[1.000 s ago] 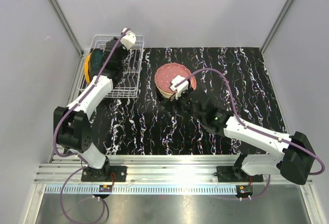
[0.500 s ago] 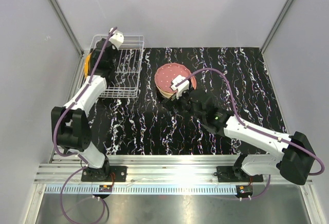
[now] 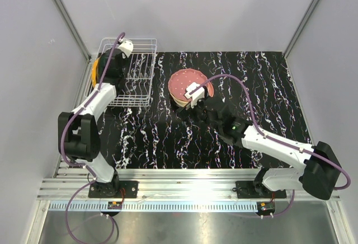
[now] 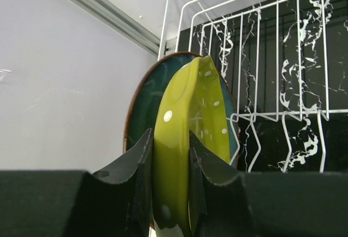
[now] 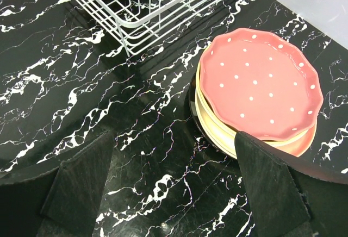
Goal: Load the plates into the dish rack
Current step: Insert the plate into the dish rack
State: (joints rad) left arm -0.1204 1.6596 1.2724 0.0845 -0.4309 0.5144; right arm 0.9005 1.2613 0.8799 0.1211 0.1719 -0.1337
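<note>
Got my left jaws clamped on the green plate [image 4: 190,123], upright for the rack [image 3: 140,76]; right jaws apart by the stack [image 5: 261,79].

Pose, left arm [image 3: 92,107]: reaches forward from its base, elbow bent, wrist out at the far left. State, left gripper [image 4: 169,142]: fingers [image 4: 142,161] set narrow, clamped on the rim of a yellow-green dotted plate [image 4: 193,106] that stands on edge. Pose, right arm [image 3: 274,146]: stretched low, angled forward and left. State, right gripper [image 5: 174,144]: jaws spread wide, nothing between them, tilted downward.
</note>
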